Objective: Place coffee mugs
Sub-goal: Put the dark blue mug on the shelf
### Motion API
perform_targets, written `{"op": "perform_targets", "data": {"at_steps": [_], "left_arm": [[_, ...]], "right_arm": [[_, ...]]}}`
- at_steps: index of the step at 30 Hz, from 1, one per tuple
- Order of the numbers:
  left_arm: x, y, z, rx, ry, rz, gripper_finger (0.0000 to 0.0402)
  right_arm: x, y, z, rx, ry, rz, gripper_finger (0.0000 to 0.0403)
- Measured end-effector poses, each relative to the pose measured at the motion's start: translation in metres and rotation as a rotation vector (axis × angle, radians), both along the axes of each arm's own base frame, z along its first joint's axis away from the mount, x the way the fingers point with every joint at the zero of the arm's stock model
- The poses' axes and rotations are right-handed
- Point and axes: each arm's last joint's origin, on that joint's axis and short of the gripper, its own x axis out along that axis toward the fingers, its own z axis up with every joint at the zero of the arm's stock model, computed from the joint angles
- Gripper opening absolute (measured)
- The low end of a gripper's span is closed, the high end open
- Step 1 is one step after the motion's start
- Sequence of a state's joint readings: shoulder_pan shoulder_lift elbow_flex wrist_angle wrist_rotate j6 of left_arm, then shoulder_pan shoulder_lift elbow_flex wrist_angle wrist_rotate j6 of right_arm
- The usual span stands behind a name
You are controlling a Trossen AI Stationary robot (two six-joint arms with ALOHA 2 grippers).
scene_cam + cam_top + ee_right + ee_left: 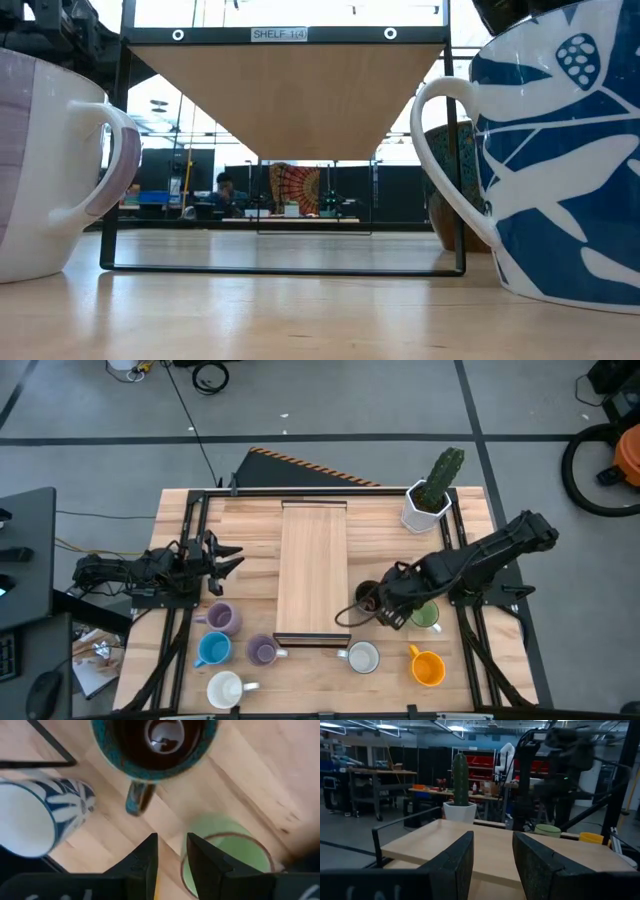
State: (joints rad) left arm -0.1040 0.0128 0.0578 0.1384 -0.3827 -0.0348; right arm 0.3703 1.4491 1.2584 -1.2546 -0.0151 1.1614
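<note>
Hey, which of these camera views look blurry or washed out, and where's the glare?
Right wrist view: the green mug beside the right gripper is blurred, the dark brown mug sharper. Low view: bright windows wash out behind the shelf; the near blue-and-white mug fills the frame's right side. High view: even, sharp.

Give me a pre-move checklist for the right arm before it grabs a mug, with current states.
1. Right gripper open: ok, its fingers stand apart with nothing between them.
2. Target in view: ok, the dark brown mug sits ahead of the fingers, handle toward them.
3. Fingers lined up on the handle: cannot tell; the handle shows just off the gap.
4. Neighbours clear: not ok, the green mug lies right beside the fingers and the white mug with blue pattern is close on the other side.
5. Shelf board free for placing: ok, no mug on it.
6. Left gripper out of the way: ok, at the table's left side, open, holding nothing.
</note>
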Motion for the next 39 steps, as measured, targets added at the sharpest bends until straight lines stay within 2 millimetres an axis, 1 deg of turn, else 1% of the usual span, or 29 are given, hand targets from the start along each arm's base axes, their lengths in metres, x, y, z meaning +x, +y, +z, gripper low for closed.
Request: {"op": "perform_targets", "data": {"at_steps": [3,5,10,15,19,22,28,33,39], "left_arm": [[0.0,0.0,0.0,0.013,0.004,0.005,0.0141],[0.0,0.0,0.001,0.043,-0.002,0.011,0.0141],[-0.001,0.0,0.007,0.126,-0.032,0.032,0.0141],[-0.002,0.0,0.007,0.166,-0.028,0.041,0.0141],[-0.002,0.0,0.008,0.181,-0.03,0.048,0.0141],[-0.002,0.001,0.008,0.178,-0.029,0.056,0.0141],[-0.002,0.001,0.008,0.169,-0.028,0.055,0.0141],[-0.001,0.001,0.004,0.145,0.006,0.051,0.0141],[-0.001,0.002,0.002,0.122,0.023,0.093,0.0141]], "right_arm": [[0.007,0.004,0.007,-0.078,0.025,0.021,0.0111],[0.012,0.006,0.013,-0.094,0.023,0.035,0.0115],[0.025,0.014,0.021,-0.087,-0.016,0.023,0.0148],[0.03,0.024,0.017,-0.065,-0.001,-0.014,0.0197],[0.033,0.028,0.012,-0.067,0.013,-0.048,0.0217],[0.034,0.029,0.009,-0.073,0.026,-0.044,0.0218],[0.034,0.029,0.008,-0.097,0.028,-0.028,0.0205],[0.031,0.033,0.004,-0.127,0.034,0.005,0.0197],[0.029,0.034,-0.002,-0.107,0.059,-0.048,0.0195]]}}
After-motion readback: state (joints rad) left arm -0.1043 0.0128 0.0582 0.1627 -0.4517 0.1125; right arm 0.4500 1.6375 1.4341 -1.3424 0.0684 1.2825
